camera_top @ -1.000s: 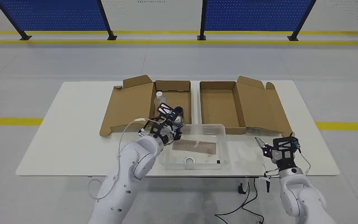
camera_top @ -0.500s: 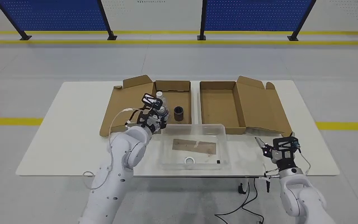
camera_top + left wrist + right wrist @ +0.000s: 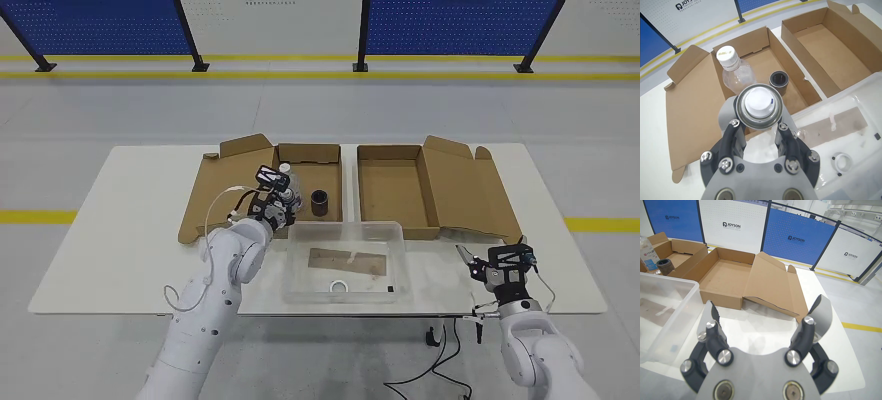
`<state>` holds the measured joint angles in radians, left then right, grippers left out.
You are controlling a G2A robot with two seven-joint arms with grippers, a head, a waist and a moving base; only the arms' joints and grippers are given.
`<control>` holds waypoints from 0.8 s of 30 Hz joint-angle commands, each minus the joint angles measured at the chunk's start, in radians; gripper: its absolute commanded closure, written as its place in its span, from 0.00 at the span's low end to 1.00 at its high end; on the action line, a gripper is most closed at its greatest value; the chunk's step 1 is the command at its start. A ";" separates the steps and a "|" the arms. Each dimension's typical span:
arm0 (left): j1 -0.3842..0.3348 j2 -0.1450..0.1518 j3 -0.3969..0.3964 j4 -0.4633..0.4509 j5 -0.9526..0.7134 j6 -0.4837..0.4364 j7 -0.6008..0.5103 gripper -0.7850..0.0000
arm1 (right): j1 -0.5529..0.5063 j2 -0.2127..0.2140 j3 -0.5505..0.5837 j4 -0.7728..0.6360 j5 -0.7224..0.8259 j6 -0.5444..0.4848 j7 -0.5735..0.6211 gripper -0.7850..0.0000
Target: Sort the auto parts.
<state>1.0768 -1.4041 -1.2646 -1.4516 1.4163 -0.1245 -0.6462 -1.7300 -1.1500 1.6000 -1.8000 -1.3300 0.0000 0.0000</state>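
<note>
My left gripper [image 3: 758,126] is shut on a silver metal can with a white cap [image 3: 759,108], held upright above the front edge of the left cardboard box [image 3: 757,43]. In the top view this gripper [image 3: 277,199] hangs beside a clear plastic bottle [image 3: 284,171] that stands in that box. A black cylindrical bearing [image 3: 779,79] stands in the box too, just beyond the can. A metal ring [image 3: 842,163] lies in the clear plastic bin [image 3: 863,83]. My right gripper [image 3: 765,311] is open with nothing in it, high over the table's front right corner [image 3: 497,263].
A second open cardboard box [image 3: 390,190] with nothing in it sits right of the first, its lid flap [image 3: 470,185] spread out. The clear bin [image 3: 400,262] also holds a brown cardboard strip [image 3: 346,262]. Bare table lies left of the boxes.
My left gripper carried the can from the bin's left corner back and left to the left box, then nearly stopped. The right arm stayed still.
</note>
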 commanded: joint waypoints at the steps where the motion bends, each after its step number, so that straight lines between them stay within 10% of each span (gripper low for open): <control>1: -0.007 0.001 -0.006 0.020 -0.006 0.006 0.009 1.00 | 0.000 0.000 0.000 0.000 0.000 0.000 0.000 0.00; 24: -0.128 -0.007 0.033 0.231 -0.050 -0.020 0.063 1.00 | 0.000 0.000 0.000 0.000 0.000 0.000 0.000 0.00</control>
<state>0.9539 -1.4100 -1.2330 -1.2328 1.3714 -0.1440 -0.5879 -1.7300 -1.1500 1.6000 -1.8000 -1.3300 0.0000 0.0000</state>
